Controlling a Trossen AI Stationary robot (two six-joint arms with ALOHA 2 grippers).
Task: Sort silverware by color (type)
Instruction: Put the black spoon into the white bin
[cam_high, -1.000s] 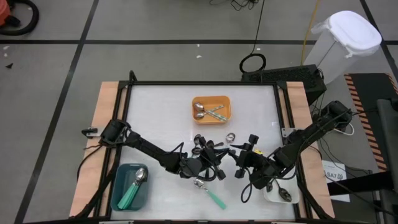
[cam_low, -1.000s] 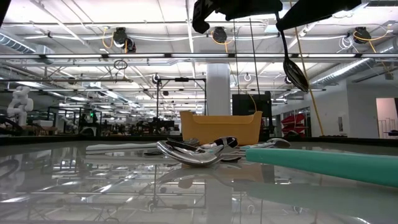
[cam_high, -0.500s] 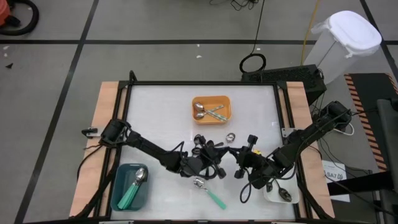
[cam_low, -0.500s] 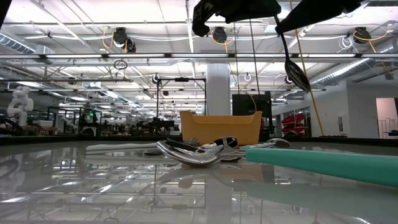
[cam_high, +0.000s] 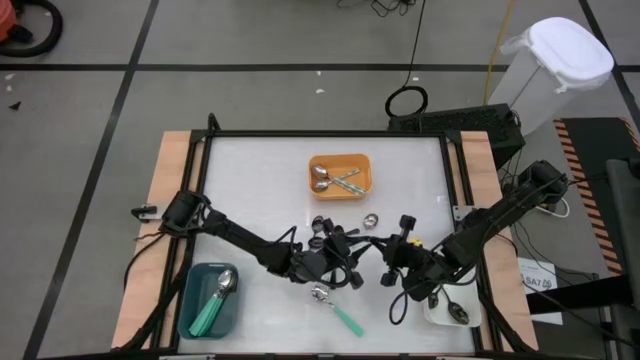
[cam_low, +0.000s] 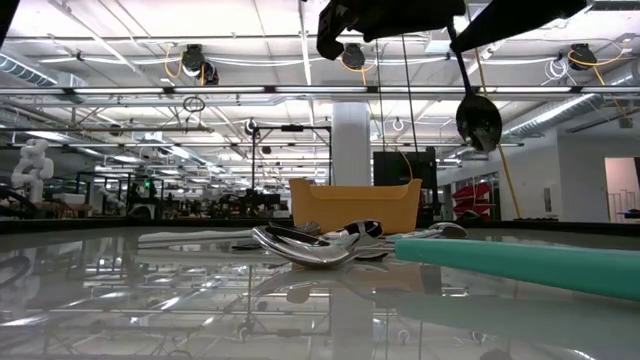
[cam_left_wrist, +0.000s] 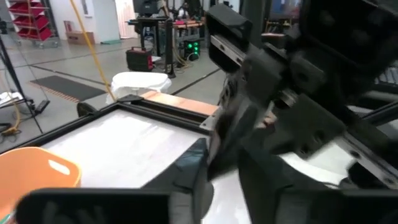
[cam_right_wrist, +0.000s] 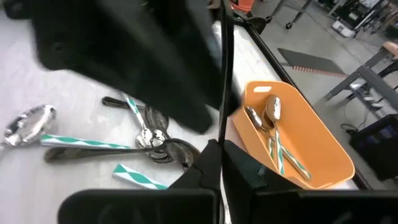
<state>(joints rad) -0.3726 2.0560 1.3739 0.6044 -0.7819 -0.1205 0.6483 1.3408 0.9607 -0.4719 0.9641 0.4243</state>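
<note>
Holding black spoon (cam_low: 478, 118) by handle, your right gripper (cam_high: 396, 252) is clamped tight on it, bowl dangling below, well above table (cam_high: 260, 180). Grip looks like handover: left gripper (cam_high: 352, 262) just beside it, jaws partly parted, nothing seen held. Under both, loose spoon pile (cam_right_wrist: 146, 138); green-handled spoon (cam_high: 338, 310) near left gripper. White tray (cam_high: 440, 315) with two dark spoons sits beside right arm, near table edge, likely drop spot. Beyond: orange tray (cam_high: 340, 175), bare tabletop around it. Teal tray (cam_high: 210, 300) far on left.
</note>
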